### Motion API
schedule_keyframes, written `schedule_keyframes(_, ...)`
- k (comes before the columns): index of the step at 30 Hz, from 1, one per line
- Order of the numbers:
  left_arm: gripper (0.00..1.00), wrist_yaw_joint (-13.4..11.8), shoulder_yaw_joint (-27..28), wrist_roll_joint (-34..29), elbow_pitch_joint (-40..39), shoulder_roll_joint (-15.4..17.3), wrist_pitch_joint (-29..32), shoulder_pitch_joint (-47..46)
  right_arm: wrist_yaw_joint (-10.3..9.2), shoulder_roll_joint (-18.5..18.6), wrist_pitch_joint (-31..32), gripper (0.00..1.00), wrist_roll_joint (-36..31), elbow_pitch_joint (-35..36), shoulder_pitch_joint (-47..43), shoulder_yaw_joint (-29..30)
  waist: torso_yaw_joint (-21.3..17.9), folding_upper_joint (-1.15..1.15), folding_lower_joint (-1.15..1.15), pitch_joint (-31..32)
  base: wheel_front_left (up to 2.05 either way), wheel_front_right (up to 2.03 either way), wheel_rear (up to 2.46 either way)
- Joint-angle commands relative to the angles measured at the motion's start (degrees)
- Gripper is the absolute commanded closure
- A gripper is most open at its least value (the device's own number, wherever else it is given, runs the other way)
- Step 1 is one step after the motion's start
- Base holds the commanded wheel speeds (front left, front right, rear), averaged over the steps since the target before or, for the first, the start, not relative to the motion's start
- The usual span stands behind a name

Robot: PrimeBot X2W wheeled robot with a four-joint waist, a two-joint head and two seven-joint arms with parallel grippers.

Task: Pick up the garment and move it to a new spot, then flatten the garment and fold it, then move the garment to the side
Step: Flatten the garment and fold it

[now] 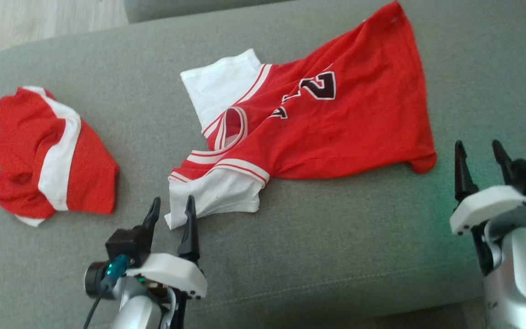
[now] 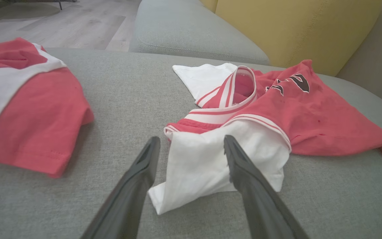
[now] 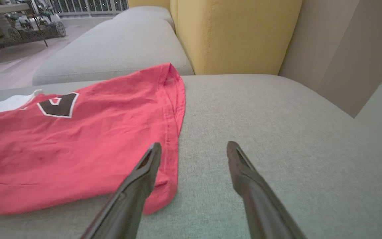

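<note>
Garment [image 1: 336,123] lies rumpled, sleeve [image 1: 217,194] just ahead of the released left gripper [image 1: 173,203], hem corner [image 1: 423,162] just left of the released right gripper [image 1: 478,147]; both should be pinched, drawn taut.

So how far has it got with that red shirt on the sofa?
Moved, it seems: the red jersey lies roughly spread on the grey sofa cushion, wrinkled. In hand: nothing; left gripper open by the white sleeve, right gripper open by the hem corner. Left: flattening, folding, setting aside.
</note>
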State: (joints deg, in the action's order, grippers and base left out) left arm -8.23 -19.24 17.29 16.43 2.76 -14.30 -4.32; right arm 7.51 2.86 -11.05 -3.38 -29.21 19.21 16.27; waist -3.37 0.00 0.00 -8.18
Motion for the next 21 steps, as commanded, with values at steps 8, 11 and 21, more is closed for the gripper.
schedule_keyframes(8,0.00,0.40,0.97,-0.66,-1.10,0.12,-0.70,-4.35,-0.02,0.02,2.81,0.00,3.85,-9.01,8.52,2.38,2.51,0.00,0.00,-3.27,0.00,0.00,0.00)
schedule_keyframes(11,0.00,0.51,1.01,-0.81,-0.83,0.11,-0.70,-4.69,-0.02,0.02,2.62,0.00,6.42,-13.48,10.45,2.46,2.86,0.00,0.00,-3.56,0.00,0.00,0.00)
schedule_keyframes(21,0.00,0.59,0.79,-1.07,-0.44,0.11,-0.70,-5.46,-0.02,0.02,0.16,0.00,8.33,-26.24,15.43,5.19,3.17,0.00,0.00,-4.01,0.00,0.00,0.00)
